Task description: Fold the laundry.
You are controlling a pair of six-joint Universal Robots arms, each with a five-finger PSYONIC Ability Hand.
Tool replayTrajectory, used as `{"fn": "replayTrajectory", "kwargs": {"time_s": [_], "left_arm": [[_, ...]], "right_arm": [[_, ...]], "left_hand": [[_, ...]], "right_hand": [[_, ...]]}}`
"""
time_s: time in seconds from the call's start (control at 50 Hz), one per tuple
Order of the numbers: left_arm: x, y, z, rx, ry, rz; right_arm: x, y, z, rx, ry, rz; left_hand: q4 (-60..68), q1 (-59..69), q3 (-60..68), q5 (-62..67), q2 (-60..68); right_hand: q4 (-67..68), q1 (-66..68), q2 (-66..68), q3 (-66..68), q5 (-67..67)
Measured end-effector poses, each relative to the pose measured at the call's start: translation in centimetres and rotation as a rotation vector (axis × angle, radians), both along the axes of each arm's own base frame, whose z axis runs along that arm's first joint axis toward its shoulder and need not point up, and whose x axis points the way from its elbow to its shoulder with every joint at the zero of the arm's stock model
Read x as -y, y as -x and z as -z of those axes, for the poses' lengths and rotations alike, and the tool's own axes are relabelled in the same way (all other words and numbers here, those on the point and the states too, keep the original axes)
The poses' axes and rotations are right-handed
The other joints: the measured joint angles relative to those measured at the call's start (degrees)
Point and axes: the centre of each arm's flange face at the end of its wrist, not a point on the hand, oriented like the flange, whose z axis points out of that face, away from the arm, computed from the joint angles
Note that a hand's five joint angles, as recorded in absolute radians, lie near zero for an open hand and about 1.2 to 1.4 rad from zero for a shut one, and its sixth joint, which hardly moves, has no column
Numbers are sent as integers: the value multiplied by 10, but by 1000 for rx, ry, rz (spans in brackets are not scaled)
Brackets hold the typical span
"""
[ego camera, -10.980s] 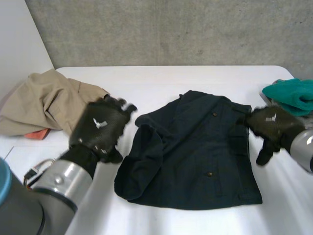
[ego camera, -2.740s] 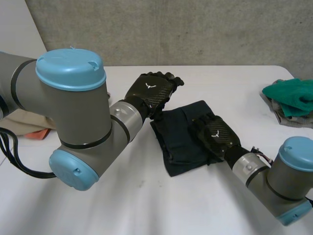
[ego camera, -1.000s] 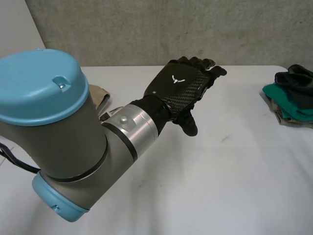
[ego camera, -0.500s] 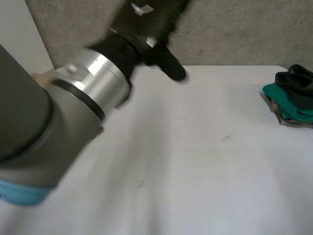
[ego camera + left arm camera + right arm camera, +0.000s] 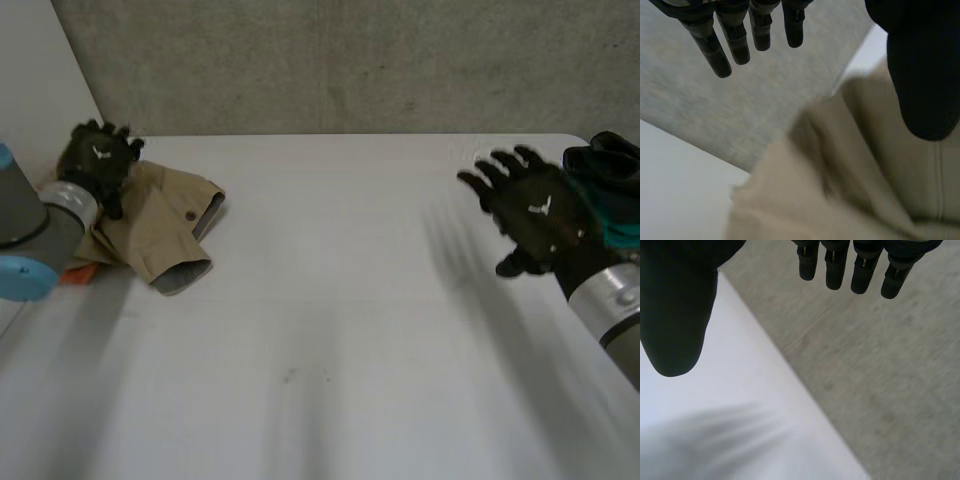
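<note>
A crumpled tan garment (image 5: pixel 150 225) lies at the table's left edge, with a bit of orange cloth (image 5: pixel 75 272) under it. My left hand (image 5: pixel 95 160) hovers over the garment's far left part, fingers spread and holding nothing. The left wrist view has the tan garment (image 5: pixel 860 180) beneath the straight fingers (image 5: pixel 735 40) and thumb. My right hand (image 5: pixel 535 215) is raised above the table's right side, open and empty. Behind it sits a stack with the folded dark garment (image 5: pixel 605 165) on top of teal cloth (image 5: pixel 620 225).
The white table (image 5: pixel 330 300) stretches between the two hands. A grey concrete wall (image 5: pixel 350 60) stands behind its far edge. The table's right far corner (image 5: pixel 580 140) is rounded, close to the stack.
My left arm has swung from the middle of the view back to the tan garment at the left. My right hand has come into view over the table's right side.
</note>
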Motion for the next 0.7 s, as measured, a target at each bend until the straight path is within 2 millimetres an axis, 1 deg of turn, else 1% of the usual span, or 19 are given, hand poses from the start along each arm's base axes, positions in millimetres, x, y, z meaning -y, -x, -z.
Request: {"fn": "replayTrajectory", "kwargs": {"time_s": [0.04, 0.08, 0.1, 0.12, 0.14, 0.16, 0.18, 0.2, 0.22, 0.3, 0.38, 0.42, 0.46, 0.5, 0.54, 0.6, 0.62, 0.66, 0.7], "left_arm": [[9, -3, 15, 18, -5, 2], [16, -4, 26, 24, -8, 3], [19, -4, 31, 22, -10, 3], [20, -4, 33, 19, -11, 4], [21, -2, 35, 12, -10, 6], [22, 0, 35, 5, -9, 10], [21, 5, 35, -9, -7, 16], [21, 8, 33, -21, -5, 21], [20, 12, 31, -37, -2, 26], [10, 30, 2, -153, 26, 46], [-14, 53, -53, -346, 69, 87], [-31, 66, -84, -446, 94, 125], [-55, 81, -118, -555, 116, 177], [-78, 92, -146, -641, 130, 223], [-100, 103, -167, -707, 134, 258], [-128, 119, -183, -771, 123, 286], [-135, 124, -185, -783, 118, 291], [-150, 137, -184, -800, 96, 295], [-161, 153, -174, -803, 60, 292]], "right_arm": [[-3, 2, 7, -15, -28, 11], [-5, 4, 12, -23, -49, 19], [-6, 5, 15, -26, -59, 23], [-7, 6, 16, -27, -65, 26], [-7, 6, 18, -28, -71, 29], [-8, 7, 19, -28, -74, 30], [-8, 8, 20, -28, -78, 33], [-8, 8, 20, -28, -80, 35], [-8, 9, 21, -27, -81, 38], [-7, 11, 20, -24, -80, 50], [-4, 14, 17, -20, -69, 68], [-3, 15, 15, -17, -64, 79], [-2, 17, 13, -15, -58, 94], [0, 19, 10, -12, -50, 116], [0, 20, 8, -9, -44, 131], [0, 21, 5, -6, -43, 147], [0, 22, 5, -5, -45, 150], [-1, 22, 4, -4, -51, 155], [-2, 23, 4, -3, -63, 160]], "left_hand": [[12, 15, 9, 9, 14], [88, 107, 81, 79, 92], [242, 286, 232, 223, 246], [242, 286, 232, 223, 246], [398, 438, 389, 363, 405], [398, 438, 389, 363, 405], [498, 535, 489, 461, 505], [557, 555, 545, 515, 563], [563, 555, 552, 515, 569], [566, 555, 554, 515, 572], [568, 555, 554, 515, 572], [569, 555, 554, 515, 573], [569, 555, 557, 515, 574], [569, 555, 558, 515, 574], [569, 555, 558, 515, 574], [569, 555, 558, 515, 574], [569, 555, 558, 515, 574], [569, 555, 558, 515, 574], [569, 555, 558, 515, 574]], "right_hand": [[0, 0, 0, 0, 0], [0, 0, 0, 0, 0], [0, 0, 0, 0, 0], [0, 0, 0, 0, 0], [0, 0, 0, 0, 0], [0, 0, 0, 0, 0], [0, 0, 0, 0, 0], [0, 0, 0, 0, 0], [0, 0, 0, 0, 0], [0, 0, 0, 0, 0], [0, 0, 0, 0, 0], [0, 0, 0, 0, 0], [0, 0, 0, 0, 0], [0, 0, 0, 0, 0], [0, 0, 0, 0, 0], [0, 0, 0, 0, 0], [0, 0, 0, 0, 0], [0, 0, 0, 0, 0], [0, 0, 0, 0, 0]]}}
